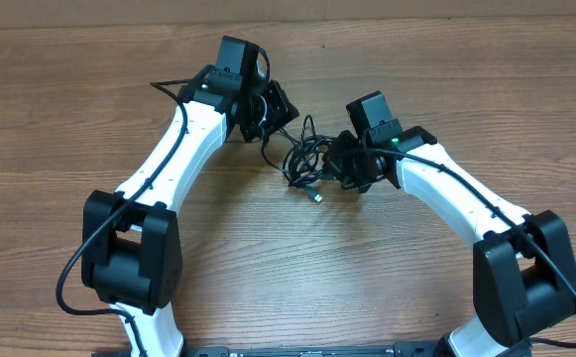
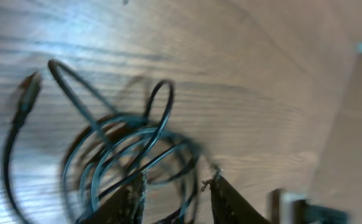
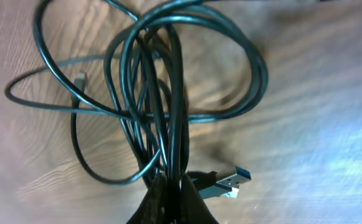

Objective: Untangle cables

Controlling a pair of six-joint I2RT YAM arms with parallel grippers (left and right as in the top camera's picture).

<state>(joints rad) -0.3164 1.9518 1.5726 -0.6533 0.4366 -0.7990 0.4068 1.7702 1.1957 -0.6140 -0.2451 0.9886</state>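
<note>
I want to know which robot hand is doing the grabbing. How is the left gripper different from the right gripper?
The right gripper is pinched shut on several strands of the cables. The left gripper has its fingers apart. The right gripper sits beside a silver plug, while the left gripper faces loose loops. Both have dark fingers and work low over the wooden table at the same tangle.
</note>
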